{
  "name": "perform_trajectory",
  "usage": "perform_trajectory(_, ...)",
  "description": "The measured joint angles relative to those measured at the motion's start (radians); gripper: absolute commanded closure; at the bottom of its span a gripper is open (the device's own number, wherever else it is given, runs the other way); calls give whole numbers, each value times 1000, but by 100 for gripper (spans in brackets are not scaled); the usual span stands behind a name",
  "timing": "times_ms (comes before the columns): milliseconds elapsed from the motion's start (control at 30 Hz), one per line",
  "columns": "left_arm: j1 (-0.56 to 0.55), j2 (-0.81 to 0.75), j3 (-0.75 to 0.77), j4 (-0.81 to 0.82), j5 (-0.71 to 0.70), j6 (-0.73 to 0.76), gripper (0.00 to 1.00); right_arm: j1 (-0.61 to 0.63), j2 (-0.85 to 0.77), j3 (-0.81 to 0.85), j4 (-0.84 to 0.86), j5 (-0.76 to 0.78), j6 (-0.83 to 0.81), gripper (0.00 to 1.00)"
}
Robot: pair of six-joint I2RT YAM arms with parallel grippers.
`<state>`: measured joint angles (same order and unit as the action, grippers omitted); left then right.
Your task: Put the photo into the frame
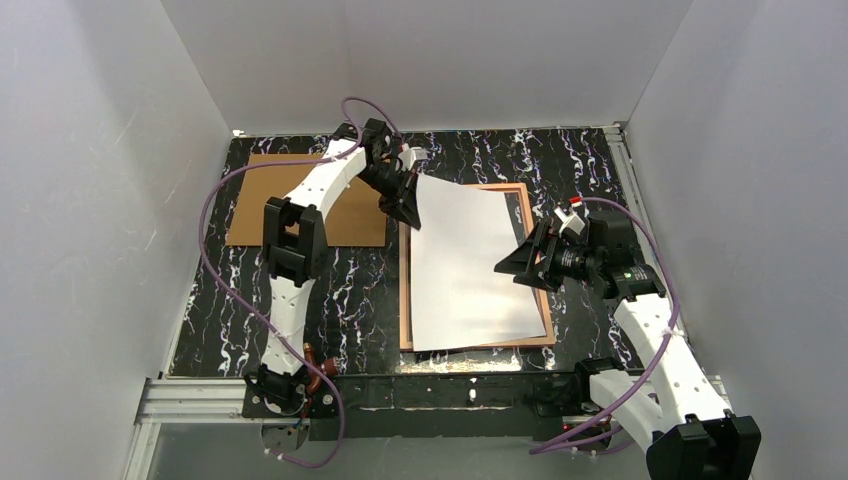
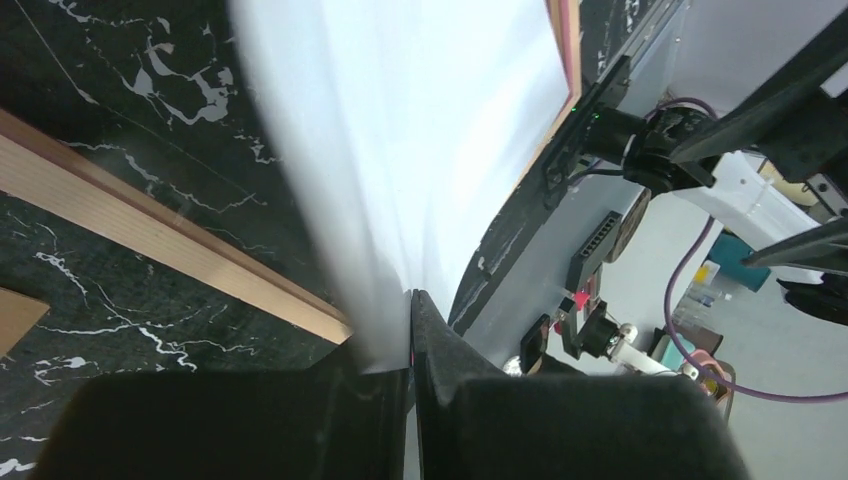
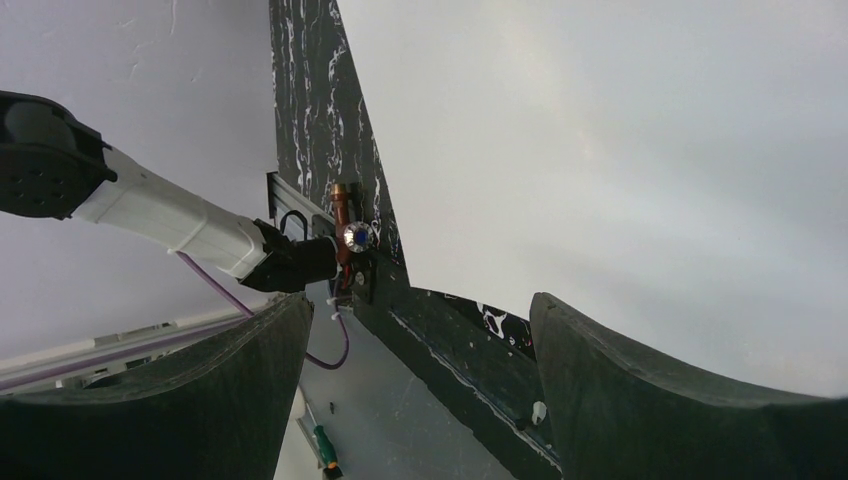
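2 grippers | left gripper [image 1: 405,205] clamped on a far corner of the photo [image 1: 470,265] — white back up, lying over the frame [image 1: 480,346] | right gripper [image 1: 520,258] spread wide, empty, at its right edge | I judge it light, floppy, easily creased — hold edges.

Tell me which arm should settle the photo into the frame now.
Probably left. The left pincer is shut on the photo's far corner, with the sheet lying white side up over the frame. The right pincer stands open at the photo's right edge, gripping nothing.
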<state>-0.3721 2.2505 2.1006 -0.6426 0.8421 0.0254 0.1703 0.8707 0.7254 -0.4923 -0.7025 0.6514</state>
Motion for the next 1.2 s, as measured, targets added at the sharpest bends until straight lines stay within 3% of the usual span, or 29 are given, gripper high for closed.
perform_trajectory(533,-24,95,139,-24,-121,66,100,0,10,6,0,12,0,12)
perform_trajectory(833,-51,104,143,-11,-171,75,100,0,17,6,0,16,0,12)
perform_trajectory(1200,-58,149,130,73,-170,-37,100,0,17,6,1,19,1,12)
